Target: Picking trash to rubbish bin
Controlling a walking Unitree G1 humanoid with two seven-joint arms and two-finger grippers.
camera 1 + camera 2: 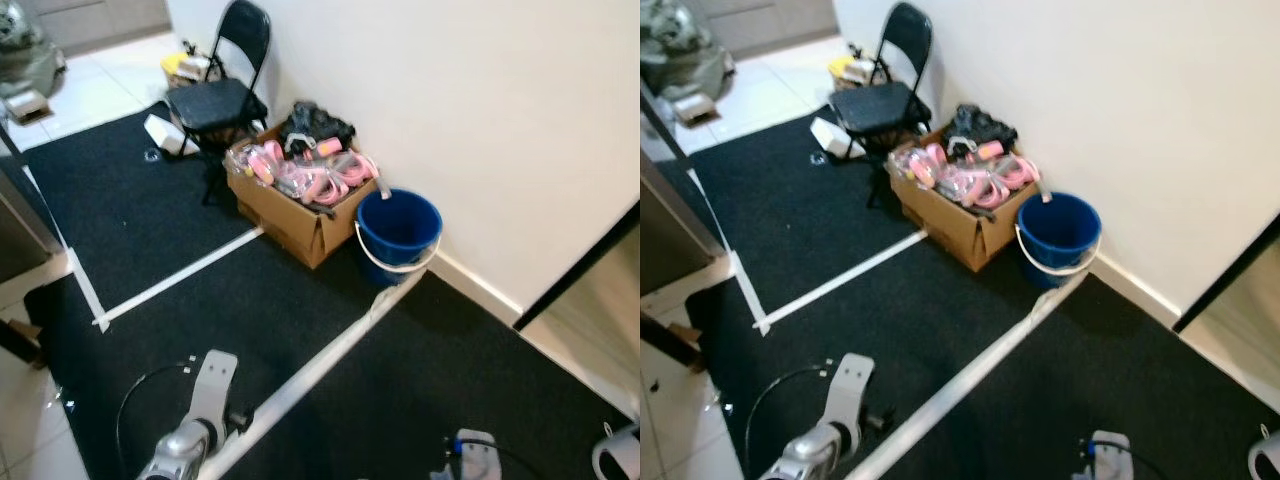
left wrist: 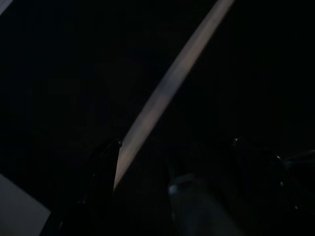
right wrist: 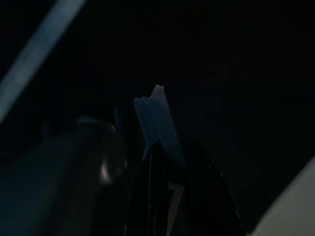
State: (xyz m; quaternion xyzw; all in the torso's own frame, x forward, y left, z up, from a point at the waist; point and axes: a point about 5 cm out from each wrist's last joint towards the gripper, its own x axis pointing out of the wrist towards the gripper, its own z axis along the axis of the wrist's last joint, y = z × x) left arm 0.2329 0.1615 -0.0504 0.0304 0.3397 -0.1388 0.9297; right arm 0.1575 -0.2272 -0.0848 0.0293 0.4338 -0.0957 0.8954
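One pale scrap of trash [image 3: 156, 120] stuck out from the pinching fingers of the right gripper [image 3: 165, 162], and the blue bucket [image 1: 398, 232] stood well ahead of them, by the wall.

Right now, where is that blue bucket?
In the head views the blue bucket stands on the dark carpet against the white wall, ahead and to the right, just beside the cardboard box of pink items.

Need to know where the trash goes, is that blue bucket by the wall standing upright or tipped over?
Upright. The blue bucket stands on the black carpet beside the cardboard box, mouth up, white handle down at its rim.
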